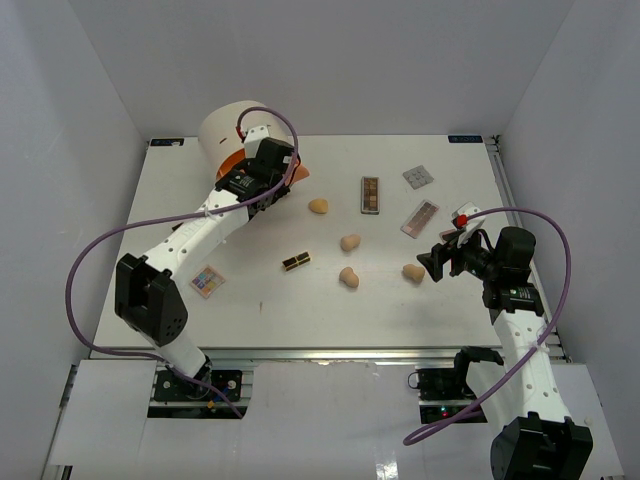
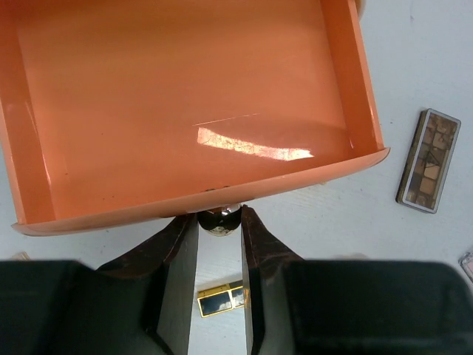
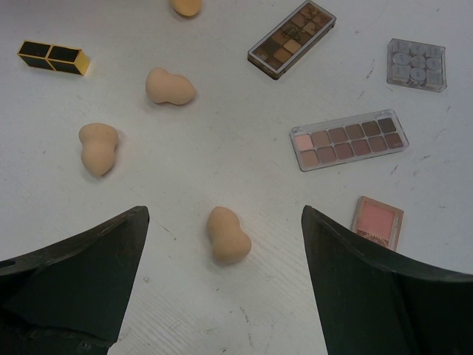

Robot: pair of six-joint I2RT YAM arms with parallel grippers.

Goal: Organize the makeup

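The orange drawer [image 2: 185, 96] of the round cream unit [image 1: 228, 128] stands pulled out, with nothing inside. My left gripper [image 2: 219, 216] is shut on its small dark knob [image 2: 219, 223]. Several tan sponges lie mid-table [image 1: 318, 205] [image 1: 350, 242] [image 1: 348, 277]. My right gripper [image 3: 224, 212] hangs open over the nearest sponge [image 3: 228, 237], clear of it. A brown palette [image 3: 291, 38], a pink-toned palette [image 3: 349, 139], a grey palette [image 3: 417, 64] and a small pink blush [image 3: 378, 222] lie to the right. The dark gold-edged compact [image 3: 53, 58] is left of the sponges.
A small multicoloured palette [image 1: 207, 281] lies beside the left arm's lower link. White walls enclose the table on three sides. The left arm's purple cable loops out over the left side of the table.
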